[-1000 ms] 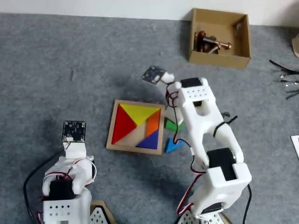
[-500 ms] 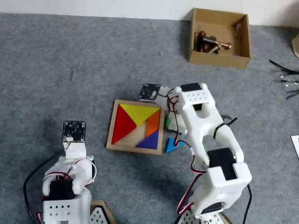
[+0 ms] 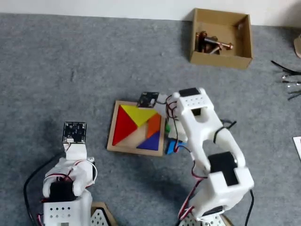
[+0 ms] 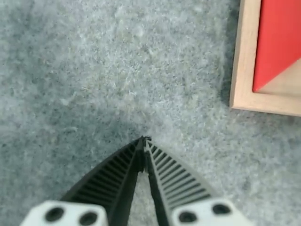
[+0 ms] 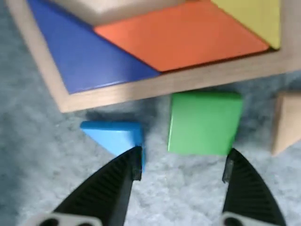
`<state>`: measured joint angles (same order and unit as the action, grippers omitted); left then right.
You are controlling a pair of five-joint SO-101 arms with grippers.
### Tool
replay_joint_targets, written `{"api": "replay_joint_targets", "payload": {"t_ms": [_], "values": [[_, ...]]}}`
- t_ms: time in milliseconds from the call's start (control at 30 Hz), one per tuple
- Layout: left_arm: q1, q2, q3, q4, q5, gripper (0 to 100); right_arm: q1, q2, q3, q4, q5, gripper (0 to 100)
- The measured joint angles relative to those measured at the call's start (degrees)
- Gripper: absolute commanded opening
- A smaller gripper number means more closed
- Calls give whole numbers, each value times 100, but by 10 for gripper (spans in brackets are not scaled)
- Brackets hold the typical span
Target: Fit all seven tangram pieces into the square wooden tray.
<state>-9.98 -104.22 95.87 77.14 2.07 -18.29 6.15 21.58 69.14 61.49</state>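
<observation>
The high camera hangs over the grey table (image 3: 56, 56) and looks straight down from far off. It sees both arms and the whole wooden tray (image 3: 134, 149). The left wrist camera rides on the left arm and looks down past the left gripper (image 4: 144, 140). It is very close to the table and catches one tray corner. The right wrist camera looks down past the right gripper (image 5: 182, 165), just as close, at another tray edge. All three views share the tray.
</observation>
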Motion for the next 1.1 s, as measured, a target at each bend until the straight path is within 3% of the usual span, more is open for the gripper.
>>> {"api": "replay_joint_targets", "payload": {"t_ms": [333, 567, 1100], "values": [[0, 0, 0, 0, 0, 5, -580, -1952, 1908, 0, -44, 267], [0, 0, 0, 0, 0, 5, -686, -2040, 2787, -835, -53, 262], [0, 0, 0, 0, 0, 5, -686, -2040, 3033, -1767, -62, 217]]}}
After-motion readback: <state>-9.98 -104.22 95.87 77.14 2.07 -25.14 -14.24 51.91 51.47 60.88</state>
